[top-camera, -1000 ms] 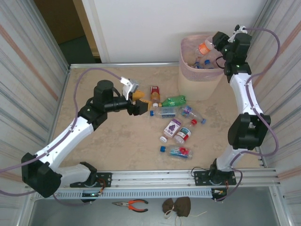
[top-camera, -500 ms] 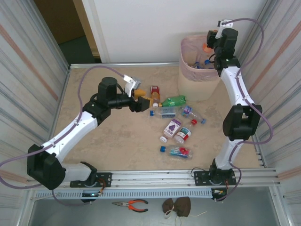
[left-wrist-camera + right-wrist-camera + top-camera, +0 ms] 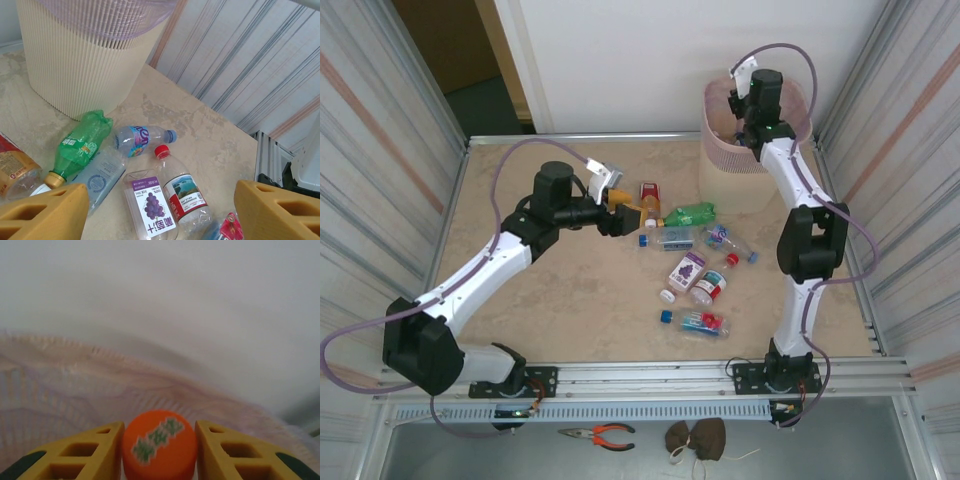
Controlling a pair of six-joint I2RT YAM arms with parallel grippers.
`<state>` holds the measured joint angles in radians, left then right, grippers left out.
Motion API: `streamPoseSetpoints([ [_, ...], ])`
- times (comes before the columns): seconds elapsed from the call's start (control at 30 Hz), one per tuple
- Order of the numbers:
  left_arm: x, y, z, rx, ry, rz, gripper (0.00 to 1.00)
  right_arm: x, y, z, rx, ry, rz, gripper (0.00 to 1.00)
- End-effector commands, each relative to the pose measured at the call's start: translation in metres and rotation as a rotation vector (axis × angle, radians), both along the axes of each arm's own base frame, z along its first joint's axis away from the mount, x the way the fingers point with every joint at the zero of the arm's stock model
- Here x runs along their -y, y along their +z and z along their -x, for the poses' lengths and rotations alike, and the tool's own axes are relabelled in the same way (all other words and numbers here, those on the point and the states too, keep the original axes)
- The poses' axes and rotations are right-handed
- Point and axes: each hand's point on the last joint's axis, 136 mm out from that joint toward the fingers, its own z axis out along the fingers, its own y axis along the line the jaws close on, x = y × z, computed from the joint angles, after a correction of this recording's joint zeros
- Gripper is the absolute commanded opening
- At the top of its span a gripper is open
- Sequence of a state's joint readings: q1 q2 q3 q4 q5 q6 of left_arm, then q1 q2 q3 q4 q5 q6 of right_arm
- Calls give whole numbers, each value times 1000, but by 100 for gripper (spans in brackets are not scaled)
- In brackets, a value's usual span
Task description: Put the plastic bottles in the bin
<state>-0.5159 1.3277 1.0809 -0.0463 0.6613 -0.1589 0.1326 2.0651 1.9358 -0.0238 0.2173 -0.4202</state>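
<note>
Several plastic bottles lie mid-table: a green one (image 3: 690,213) (image 3: 82,137), a grape-label one (image 3: 687,270) (image 3: 150,205), a red-capped one (image 3: 709,286) (image 3: 182,192) and a blue-capped one (image 3: 140,137). My left gripper (image 3: 620,215) (image 3: 160,215) hangs open just left of and above them, holding nothing. The bin (image 3: 745,170) (image 3: 75,65) stands at the far right with its pink liner. My right gripper (image 3: 745,105) (image 3: 159,445) is over the bin's mouth. Its yellow fingers are opening around a bottle's orange cap (image 3: 159,446); the bottle's body is hidden.
Orange-handled pliers (image 3: 600,434) and a dark brown lump (image 3: 698,438) rest below the front rail. Corrugated walls close in both sides, with the right wall just beside the bin.
My right arm has swung left and carried the orange-capped bottle from the bin's right rim to over its middle. The left gripper has edged right, toward the bottles.
</note>
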Motion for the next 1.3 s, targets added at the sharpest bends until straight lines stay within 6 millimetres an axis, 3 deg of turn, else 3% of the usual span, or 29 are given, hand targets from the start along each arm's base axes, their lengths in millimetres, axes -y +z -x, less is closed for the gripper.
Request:
streamPoseSetpoints([
  [0.0,1,19,-5,43,-6,37,76,-2,-10,-4,-39,-3,62,43],
  [0.1,1,18,-5,39,-6,35,76,-8,-18,-5,-60,14,34,50],
  [0.2,1,17,-5,36,-6,35,76,-15,-10,-1,-52,37,-25,57],
  [0.47,1,17,-5,29,-4,31,75,-32,43,25,5,134,-231,71],
  [0.77,-5,3,-17,-42,77,-14,74,-33,97,64,53,188,-396,73],
  [0.97,-16,-20,-44,-172,254,-83,76,-31,125,98,85,206,-460,73],
  [1.27,-37,-86,-94,-418,549,-280,77,-21,133,164,107,196,-520,73],
])
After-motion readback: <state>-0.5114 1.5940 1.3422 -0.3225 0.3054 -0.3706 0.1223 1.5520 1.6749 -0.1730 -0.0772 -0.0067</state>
